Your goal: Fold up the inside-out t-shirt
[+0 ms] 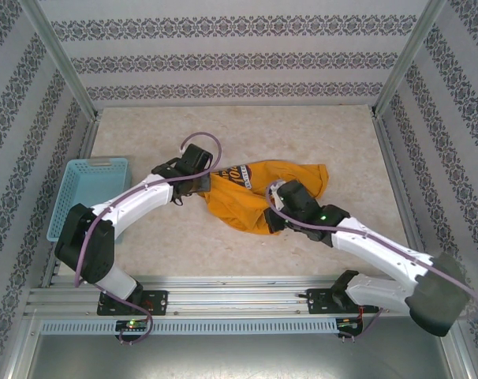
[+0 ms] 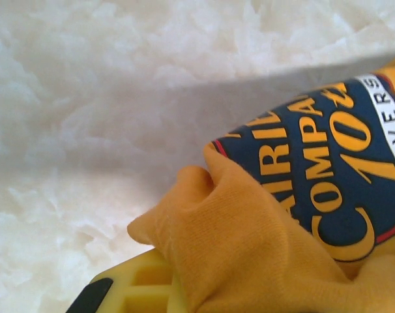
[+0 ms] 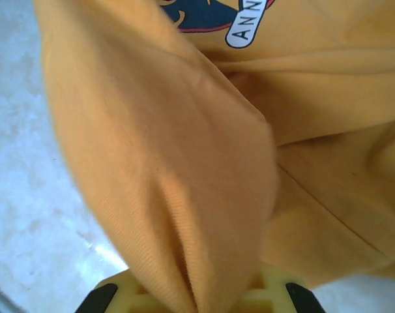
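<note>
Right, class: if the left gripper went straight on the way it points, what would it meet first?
The mustard orange-yellow cotton t-shirt: the left gripper is shut on a fold of it, with its dark round emblem probably next, though depth is unclear.

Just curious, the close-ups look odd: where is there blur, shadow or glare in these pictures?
Top external: evenly lit, sharp, only soft shadows on the table. Left wrist: the table washes out white, a broad grey shadow crosses it, the lettering on the t-shirt reads crisp. Right wrist: the cloth fold near the lens is smeared, with a glare spot on the table.
</note>
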